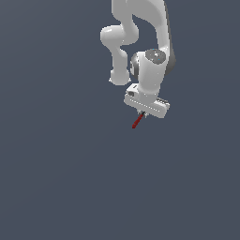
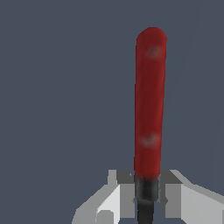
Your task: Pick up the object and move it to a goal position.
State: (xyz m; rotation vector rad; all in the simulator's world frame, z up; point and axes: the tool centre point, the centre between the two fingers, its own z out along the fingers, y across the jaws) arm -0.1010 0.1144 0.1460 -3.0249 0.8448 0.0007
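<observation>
The object is a thin tool with a red handle (image 2: 149, 105) and a black shaft (image 2: 146, 197). In the wrist view my gripper (image 2: 146, 192) is shut on the black shaft, with a finger (image 2: 120, 192) on each side and the red handle sticking out beyond them. The rounded black head is hidden. In the exterior view the red handle (image 1: 137, 121) pokes out below my gripper (image 1: 143, 114), under the white hand (image 1: 146, 101). The tool looks lifted off the grey floor, tilted.
A plain dark grey floor (image 1: 61, 178) fills both views. The white arm (image 1: 140, 28) comes down from the top of the exterior view. No goal marker shows.
</observation>
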